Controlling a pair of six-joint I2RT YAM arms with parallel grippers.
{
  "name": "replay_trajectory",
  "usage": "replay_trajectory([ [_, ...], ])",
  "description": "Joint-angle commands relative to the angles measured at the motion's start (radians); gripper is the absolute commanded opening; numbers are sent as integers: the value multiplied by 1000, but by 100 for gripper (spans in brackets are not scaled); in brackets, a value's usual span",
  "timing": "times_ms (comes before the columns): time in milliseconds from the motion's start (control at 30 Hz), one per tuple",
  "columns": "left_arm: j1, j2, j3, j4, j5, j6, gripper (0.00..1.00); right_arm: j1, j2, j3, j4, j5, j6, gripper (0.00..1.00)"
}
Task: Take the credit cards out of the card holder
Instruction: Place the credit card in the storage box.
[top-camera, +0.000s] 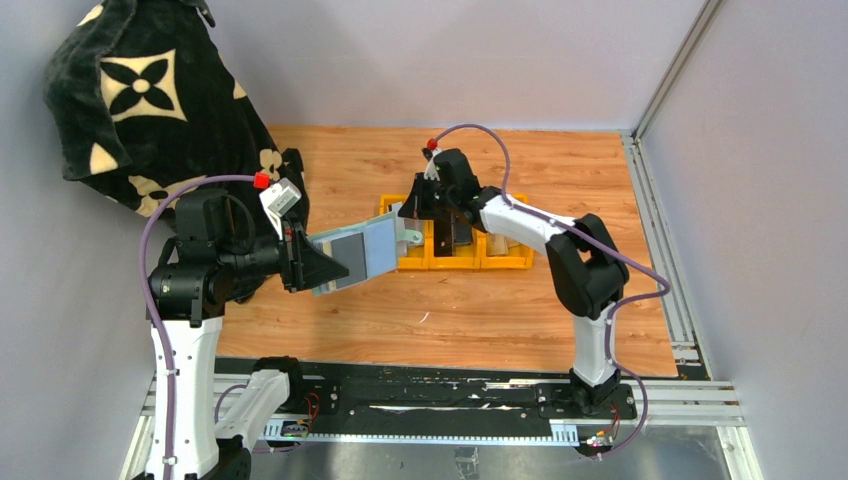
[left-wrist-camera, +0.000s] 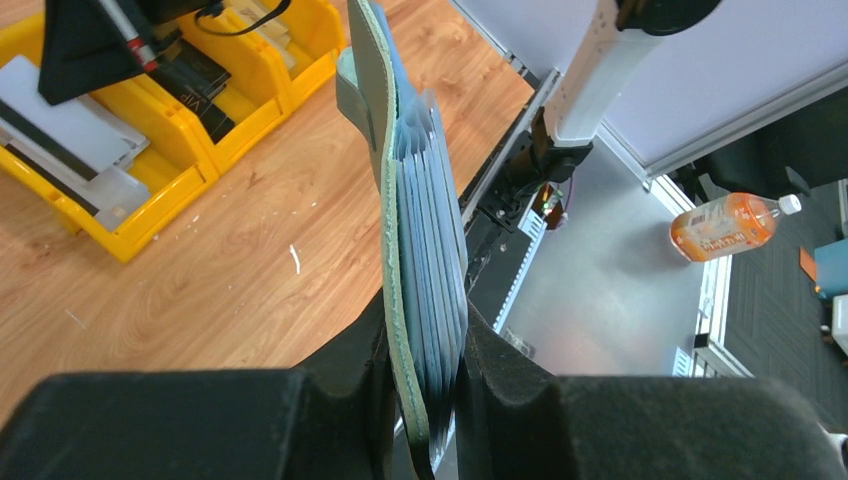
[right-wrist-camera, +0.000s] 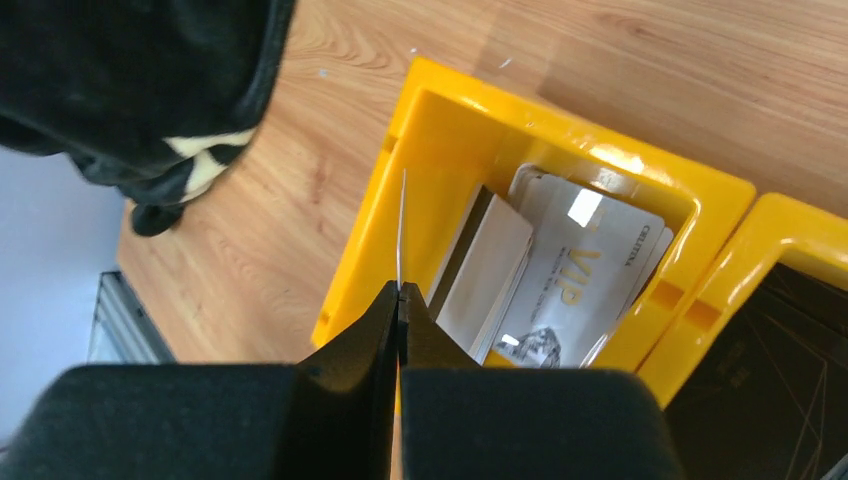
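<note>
left hand: the left hand (left-wrist-camera: 425, 385) is clamped on the lower edge of the card holder (top-camera: 365, 250) and holds it clear of the worktop (top-camera: 450, 320), left of centre in the top view.
card holder: it is opened out, green cover to one side, and its clear sleeves fan out edge-on in the left wrist view.
right hand: the right hand (right-wrist-camera: 398, 315) has its fingers pressed together on a thin credit card (right-wrist-camera: 401, 225), seen edge-on, over the leftmost compartment of the yellow bin (right-wrist-camera: 450, 95).
done so far: several loose cards (right-wrist-camera: 585, 270) lie in that compartment already, one marked vip, so we judge a good part of the emptying finished.
in hand: we read this as the drop-off of one more card, which has not been let go yet.
left to do: a grey rectangle shows in the holder's face in the top view; we cannot tell whether it is a card or how many sleeves are full, so more pulls may remain.
surroundings: a black patterned cloth (top-camera: 150, 100) hangs at upper left.
</note>
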Motion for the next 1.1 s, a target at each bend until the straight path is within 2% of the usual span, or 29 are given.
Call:
replay_trajectory([
  [0, 1, -11, 19, 9, 55, -8, 11, 37, 60, 83, -46, 121, -10, 0],
  [67, 1, -10, 19, 9, 68, -7, 11, 42, 79, 94, -45, 137, 7, 1],
  [100, 1, -9, 18, 9, 73, -7, 11, 44, 83, 93, -40, 145, 11, 4],
  [267, 1, -10, 12, 11, 107, -4, 10, 46, 19, 80, -51, 201, -23, 42],
  [400, 1, -9, 7, 11, 135, -4, 9, 38, -142, 45, -53, 193, -85, 54],
  [467, 1, -9, 1, 12, 145, -2, 8, 25, -232, 31, -48, 153, -100, 59],
  [633, 1, -22, -9, 12, 174, -3, 8, -36, -442, -33, 98, -135, -41, 76],
  [767, 1, -40, -16, 12, 174, 2, 7, -56, -536, -91, 268, -412, 98, 82],
  [900, 1, -51, -30, 11, 176, 2, 5, -20, -590, -154, 457, -576, 237, 82],
  [967, 1, -56, -34, 12, 178, 2, 5, 12, -612, -163, 440, -593, 201, 82],
  [1067, 1, -59, -32, 12, 187, 1, 5, 77, -638, -132, 271, -594, 39, 82],
])
